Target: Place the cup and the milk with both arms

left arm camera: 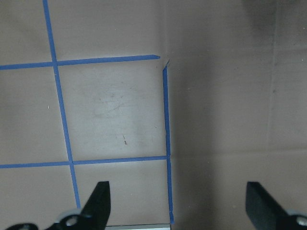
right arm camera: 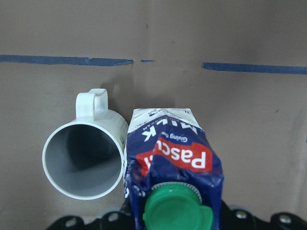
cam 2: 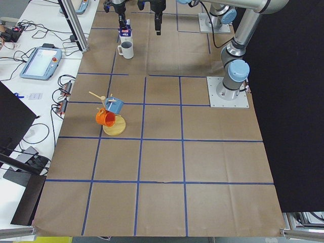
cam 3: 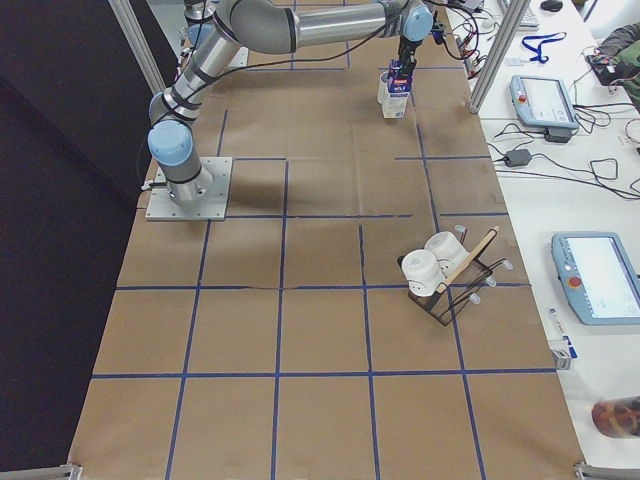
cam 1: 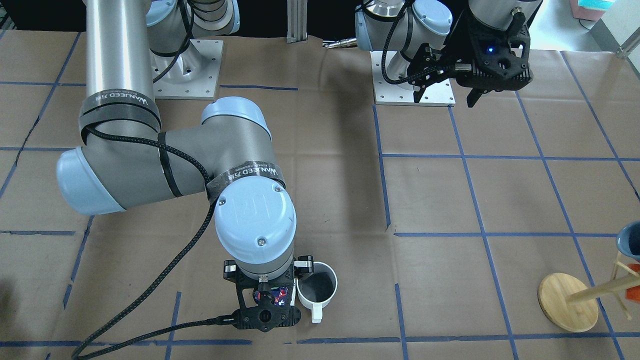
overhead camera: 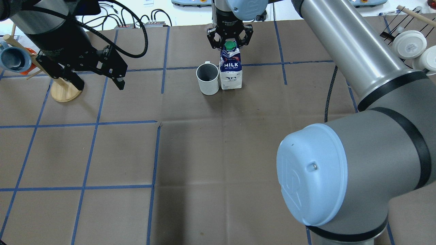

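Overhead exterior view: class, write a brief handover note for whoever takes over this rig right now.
Left gripper: jaws open, empty, raised above the table, away from both things.
Right gripper: over the top of the milk; grip or release unclear.
The cup and milk stand upright side by side on the table.
Done: both look placed.
Left: confirm release, lift the right arm clear.

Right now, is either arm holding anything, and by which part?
The right pincer appears to hold the milk carton at its top, by the green cap. The left pincer is open and empty.
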